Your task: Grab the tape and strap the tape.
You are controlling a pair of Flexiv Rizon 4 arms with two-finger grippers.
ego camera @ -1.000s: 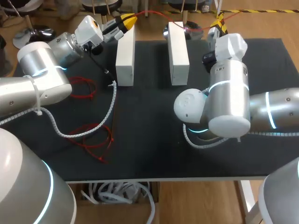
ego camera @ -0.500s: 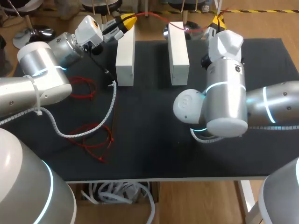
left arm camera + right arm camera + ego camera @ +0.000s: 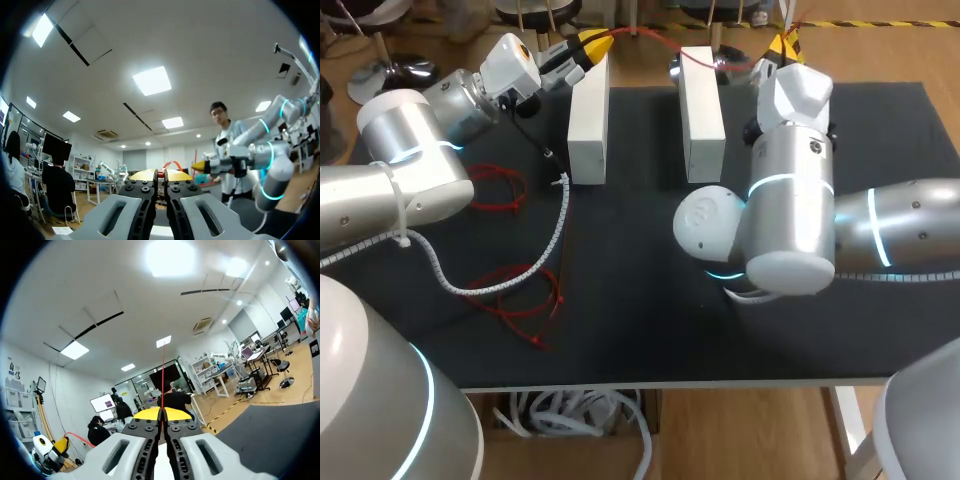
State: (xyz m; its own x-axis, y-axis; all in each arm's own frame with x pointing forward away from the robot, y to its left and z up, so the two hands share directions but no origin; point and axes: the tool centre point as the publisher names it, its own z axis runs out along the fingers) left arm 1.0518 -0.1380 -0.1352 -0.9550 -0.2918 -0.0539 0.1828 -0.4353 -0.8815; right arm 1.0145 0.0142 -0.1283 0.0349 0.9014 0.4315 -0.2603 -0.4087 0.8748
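My left tool [image 3: 588,42] and right tool [image 3: 783,44] are each clamped shut on an end of one thin red tape [image 3: 660,33]. It hangs in a slack arc above the far ends of two upright white blocks [image 3: 588,118] on the black worktop [image 3: 620,260]. Strapping it well, I judge, means firm grips and drawing the line taut, squarely across both blocks.
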